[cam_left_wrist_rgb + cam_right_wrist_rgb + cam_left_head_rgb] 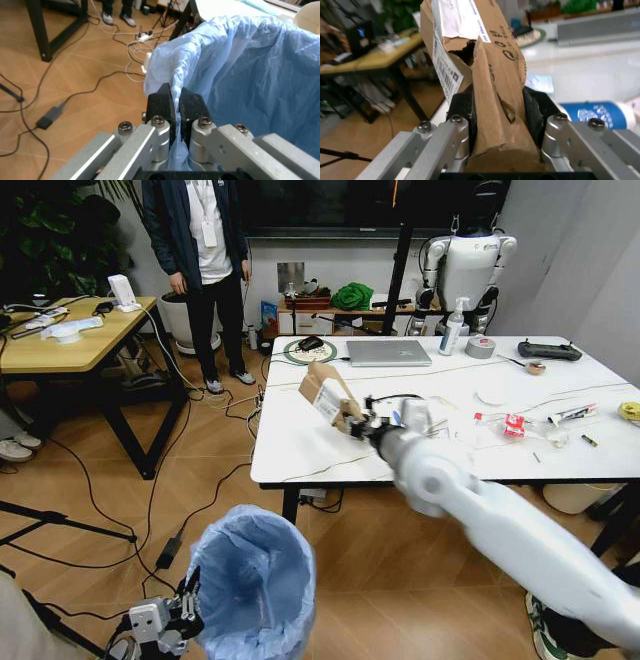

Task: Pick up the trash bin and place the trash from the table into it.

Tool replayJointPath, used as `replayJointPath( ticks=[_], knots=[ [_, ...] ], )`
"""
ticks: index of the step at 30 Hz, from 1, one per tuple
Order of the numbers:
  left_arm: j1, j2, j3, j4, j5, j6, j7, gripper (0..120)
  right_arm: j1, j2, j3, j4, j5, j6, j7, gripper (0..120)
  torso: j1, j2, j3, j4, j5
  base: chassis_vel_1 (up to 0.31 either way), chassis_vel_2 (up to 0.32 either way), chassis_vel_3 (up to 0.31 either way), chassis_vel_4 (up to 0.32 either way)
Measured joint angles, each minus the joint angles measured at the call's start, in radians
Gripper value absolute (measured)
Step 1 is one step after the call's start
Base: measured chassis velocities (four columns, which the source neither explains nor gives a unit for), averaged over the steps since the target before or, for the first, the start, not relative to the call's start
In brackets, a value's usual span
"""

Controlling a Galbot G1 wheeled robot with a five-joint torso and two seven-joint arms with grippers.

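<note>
The trash bin (255, 585), lined with a crinkly light-blue bag, hangs low in front of the table (300, 450). My left gripper (180, 610) is shut on the bin's bag-covered rim (176, 98). Above the table's left part, a crushed brown cardboard box (325, 392) with a white label is clamped in my right gripper (352, 420), seen close in the right wrist view (495, 105). A blue paper cup (600, 114) with white print lies on the table beside it. A clear red-labelled bottle (510, 425) and small wrappers (570, 415) lie farther right.
A laptop (388, 352), spray bottle (454, 328), tape roll (480, 347) and black controller (548, 351) sit along the table's far side. A wooden desk (70, 340) stands to the left, with cables (215, 480) across the floor. A person (205, 270) stands behind.
</note>
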Motion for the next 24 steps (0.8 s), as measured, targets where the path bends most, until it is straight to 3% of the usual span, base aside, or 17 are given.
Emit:
replayJointPath(
  ticks=[5, 9, 19, 24],
  knots=[
    [-0.011, 0.007, 0.021, 0.014, -0.004, 0.006, 0.001, 0, -0.194, -0.14, 0.132, 0.137, -0.069, 0.098, -0.192, 24, 0.0, 0.0, 0.0, -0.0002, 0.0002, 0.0, 0.0, 0.0, 0.0],
    [-0.012, 0.008, 0.024, 0.015, -0.007, 0.005, 0.005, 0, -0.287, -0.197, 0.16, 0.188, -0.167, 0.146, -0.307, 23, 0.0, 0.0, 0.0, 0.0, -0.0002, 0.0, 0.0, 0.0, 0.0],
    [-0.026, 0.022, 0.03, 0.009, -0.023, 0.004, 0.016, 0, -0.361, -0.224, 0.176, 0.208, -0.276, 0.178, -0.4, 23, 0.0, 0.0, 0.0, 0.0002, -0.0006, 0.0, 0.0, 0.0, 0.0],
    [-0.031, 0.091, 0.038, 0.017, -0.044, 0.01, 0.016, 0, -0.374, -0.236, 0.195, 0.191, -0.279, 0.193, -0.417, 23, 0.0, 0.0, 0.0, 0.0002, -0.0006, 0.0, 0.0, 0.0, 0.0]
  ],
)
